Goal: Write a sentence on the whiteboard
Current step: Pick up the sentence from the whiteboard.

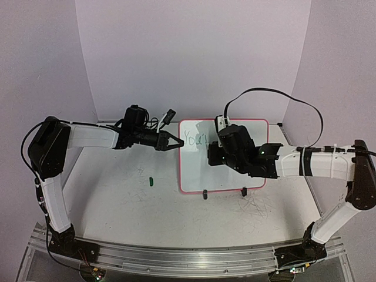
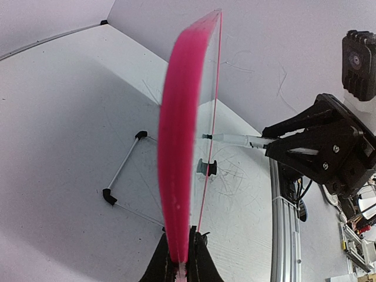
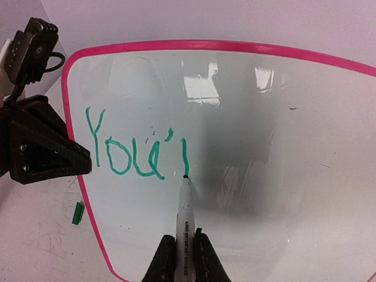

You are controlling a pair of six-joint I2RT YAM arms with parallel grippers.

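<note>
1. Lilac walls (image 1: 194, 59) enclose a scuffed white desk (image 1: 117, 205). The pink-framed whiteboard (image 1: 197, 173) stands propped near the desk's middle on a wire stand with black feet (image 1: 205, 194).
2. Left arm (image 1: 94, 136) reaches in from the side. The left jaws are closed tight on the board's left frame edge, which shows edge-on in the left wrist view. Judged purpose: bracing the board so it neither slides nor tips under pen pressure.
3. Right arm (image 1: 317, 161) comes across the board face. The right jaws are closed around the barrel of a marker (image 3: 184, 214), held lengthwise so the tip points away from the wrist and meets the glossy face.
4. The sentence (image 3: 126, 154) sits in the board's upper left, in green: "You'" plus one downstroke. The marker tip touches the foot of that stroke. Judged progress: early, with most of the line unwritten.
5. Surroundings: a green cap (image 1: 151, 181) lies on the desk left of the board, apart from it. Grey scribbles (image 1: 258, 205) mark the desk by the right foot. A black cable (image 1: 294, 103) loops above the right arm.
6. Obstructions: the left jaws sit just beside the "Y", away from the bare board to the right where writing would proceed. From above, the right wrist covers the board's middle.
</note>
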